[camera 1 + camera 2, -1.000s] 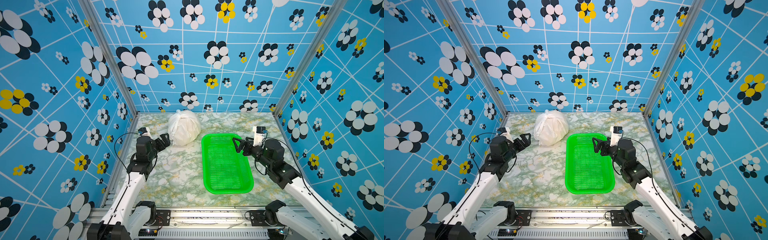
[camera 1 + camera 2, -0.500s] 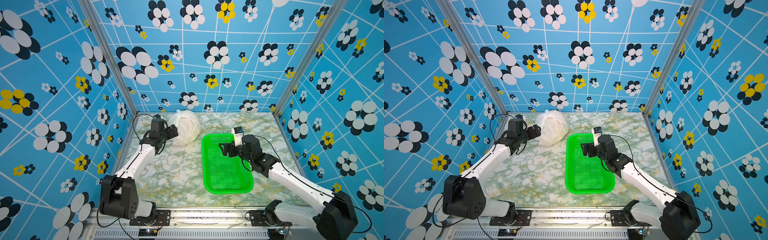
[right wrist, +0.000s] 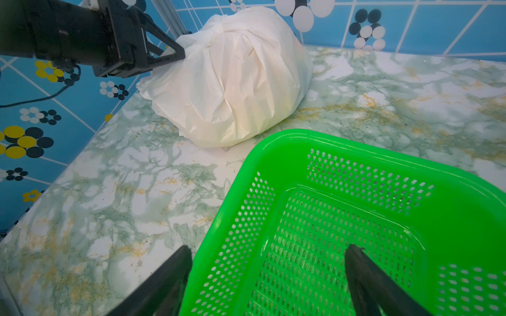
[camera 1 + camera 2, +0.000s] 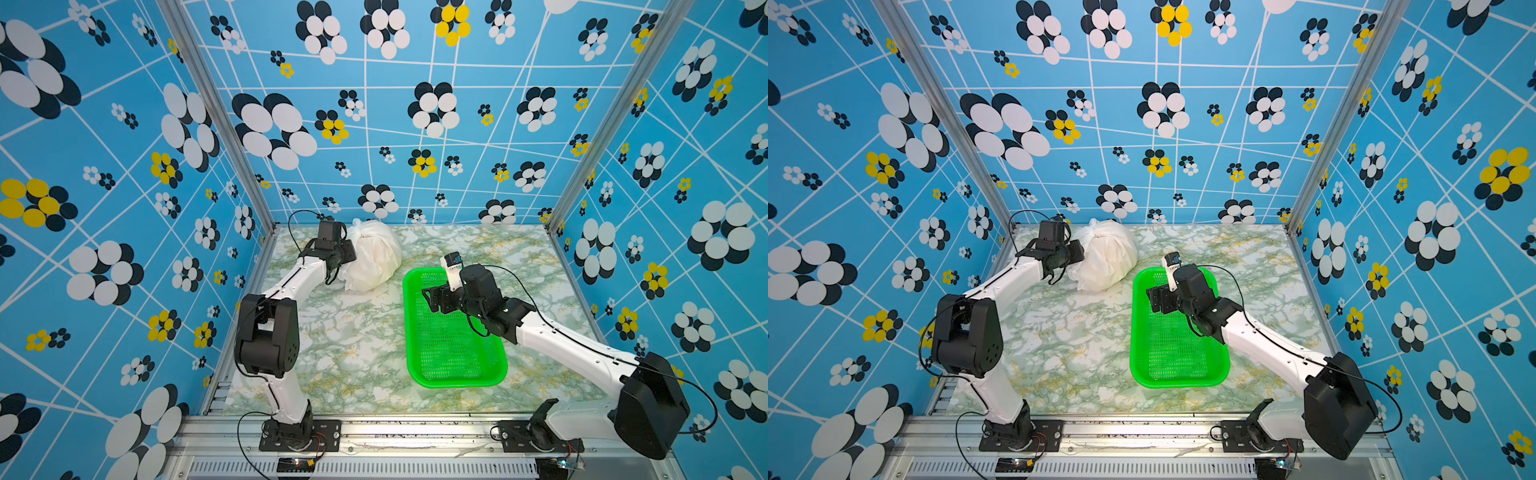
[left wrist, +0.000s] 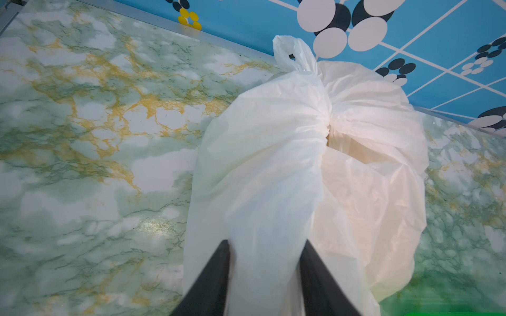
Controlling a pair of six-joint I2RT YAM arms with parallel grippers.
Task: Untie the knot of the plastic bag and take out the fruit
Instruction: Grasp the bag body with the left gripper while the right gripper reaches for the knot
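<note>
The white plastic bag (image 4: 374,257) (image 4: 1106,257) lies tied up at the back left of the marble table. My left gripper (image 4: 351,253) (image 5: 265,243) presses into its left side, closing on a fold of the plastic; the right wrist view shows its tips (image 3: 182,56) buried in the bag (image 3: 232,82). The knot (image 5: 305,70) sits on the far top of the bag (image 5: 273,164), one handle loop sticking up from it. The fruit is hidden inside. My right gripper (image 4: 428,297) (image 4: 1152,297) (image 3: 268,249) hangs open and empty over the basket's far left corner.
An empty green mesh basket (image 4: 457,382) (image 4: 1179,382) (image 3: 356,150) lies right of the bag, about a hand's width from it. Patterned blue walls close in the back and both sides. Bare marble table (image 4: 340,340) stretches in front of the bag.
My left arm reached from the near left up to the bag and its jaws began closing on the plastic. My right gripper moved left over the basket, staying open.
</note>
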